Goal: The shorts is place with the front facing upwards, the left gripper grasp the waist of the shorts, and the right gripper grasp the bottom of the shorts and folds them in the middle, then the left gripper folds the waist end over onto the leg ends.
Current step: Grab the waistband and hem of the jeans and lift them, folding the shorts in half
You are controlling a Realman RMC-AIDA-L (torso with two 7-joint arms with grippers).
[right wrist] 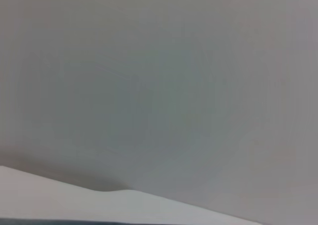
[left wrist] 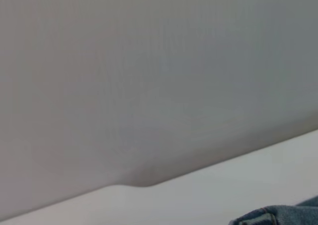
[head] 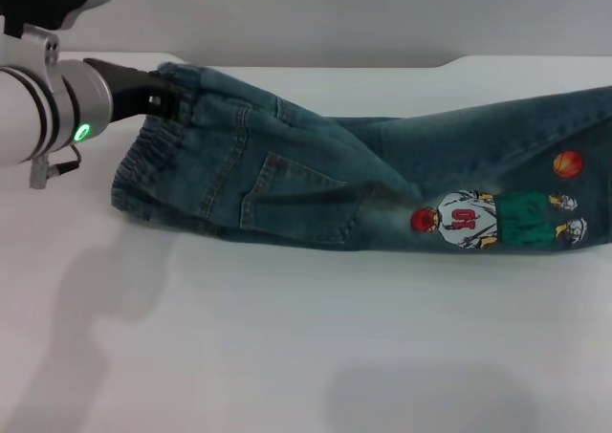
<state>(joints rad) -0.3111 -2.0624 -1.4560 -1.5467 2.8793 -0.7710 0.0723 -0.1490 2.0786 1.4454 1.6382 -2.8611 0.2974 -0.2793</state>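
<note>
The left gripper [head: 158, 94] is reaching in from the left, its fingers pinching the far edge of the waist [head: 153, 165] and lifting it. The shorts [head: 363, 180] are lying folded lengthwise across the white table [head: 287, 337], legs running off to the right; the right gripper is out of view

The shorts [head: 316, 180] are blue denim, a matt woven cloth with pale faded patches and raised stitched seams around the patch pocket. The waist [head: 143, 170] is the same denim, crinkled into close gathers. A cartoon print [head: 502, 219] lies flat and smooth on the leg cloth. The left gripper [head: 143, 94] looks like matt black plastic, on an arm of smooth, slightly glossy silver-white casing. The table [head: 287, 337] is smooth, white and matt.
</note>
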